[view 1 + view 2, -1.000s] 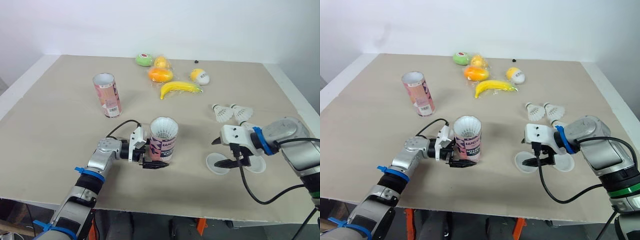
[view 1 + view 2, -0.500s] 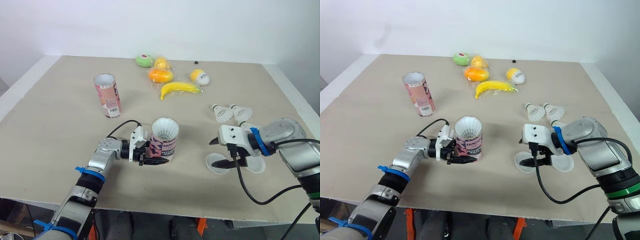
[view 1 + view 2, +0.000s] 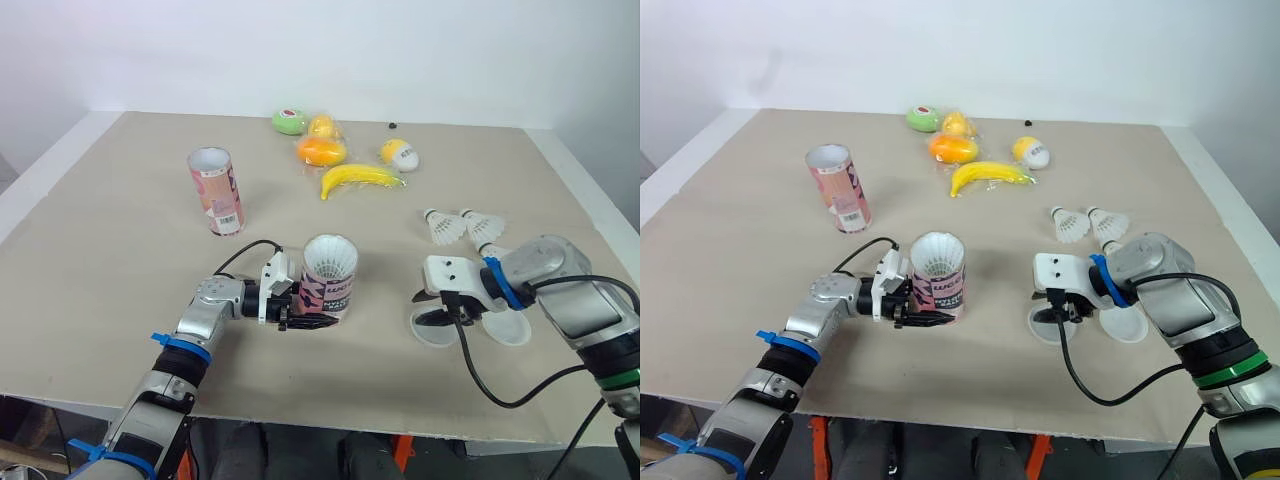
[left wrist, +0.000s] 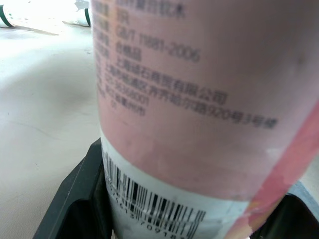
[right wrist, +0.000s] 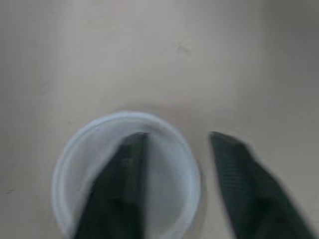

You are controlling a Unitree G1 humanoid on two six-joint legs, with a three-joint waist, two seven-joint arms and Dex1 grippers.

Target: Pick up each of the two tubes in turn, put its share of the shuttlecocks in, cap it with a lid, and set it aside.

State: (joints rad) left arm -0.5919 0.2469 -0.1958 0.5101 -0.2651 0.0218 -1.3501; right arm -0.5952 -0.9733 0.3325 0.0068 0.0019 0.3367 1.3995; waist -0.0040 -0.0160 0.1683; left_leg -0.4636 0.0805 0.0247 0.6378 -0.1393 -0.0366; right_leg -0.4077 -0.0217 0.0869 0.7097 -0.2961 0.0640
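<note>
Trouble is looming mostly around the right gripper (image 5: 175,140), which is hovering low over a translucent white round plastic lid (image 3: 440,336) on the beige table (image 3: 120,250). Its black fingers are standing apart, one over the lid's inside and one just outside the rim. A pinch on so thin a rim is risking the lid skidding away or tilting out, and possibly bumping the second clear lid (image 3: 512,331) lying just beside it. The left gripper (image 3: 316,314) is clamping the lower part of the pink cardboard tube (image 3: 328,285), which is standing upright near the table's front edge, with white shuttlecock feathers (image 3: 330,258) sitting at its mouth. If those feathers are riding too high, the lid is probably going to seat crooked. Three loose white shuttlecocks (image 3: 462,226) are lying near the lids, and the other pink tube (image 3: 215,190) is waiting well apart.
</note>
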